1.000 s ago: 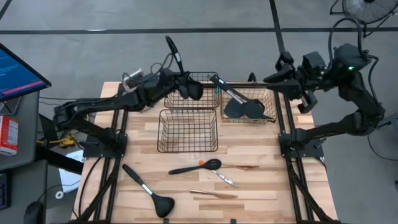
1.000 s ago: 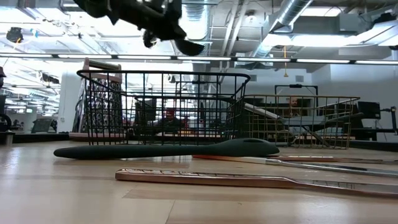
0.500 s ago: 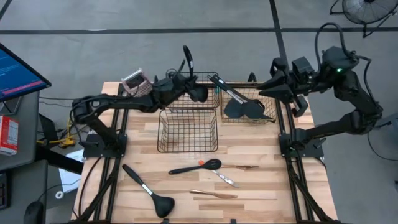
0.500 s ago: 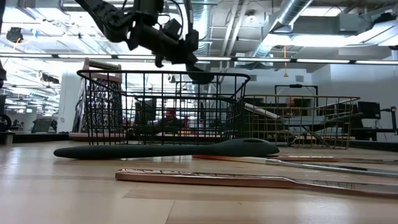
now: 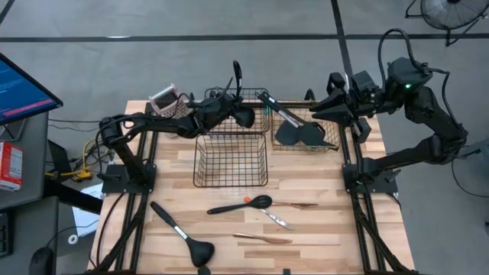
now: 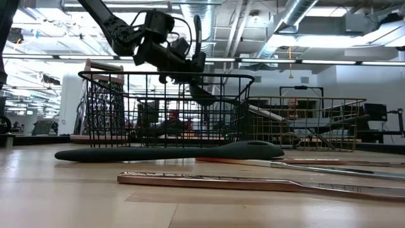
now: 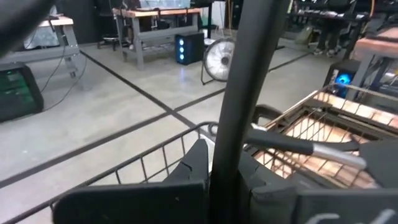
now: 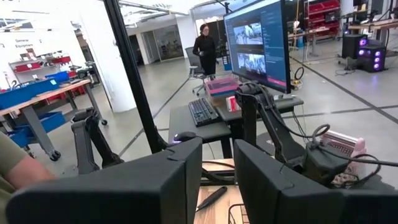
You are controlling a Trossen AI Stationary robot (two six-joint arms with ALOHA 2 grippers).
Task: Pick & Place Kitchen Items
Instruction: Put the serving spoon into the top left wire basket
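Left gripper (image 5: 228, 113) clamped on ladle (image 5: 239, 98) above far basket (image 5: 256, 92), grater (image 5: 166, 99) behind; right gripper (image 5: 321, 105) apart.

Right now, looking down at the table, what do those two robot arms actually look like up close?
Both the left arm and right arm are dark, nearly black, built of slim jointed segments on black frame bases. Thin black cables loop off each one. The right arm shows a small green light near its top. Each ends in a gripper with two blocky, flat-faced black jaws.
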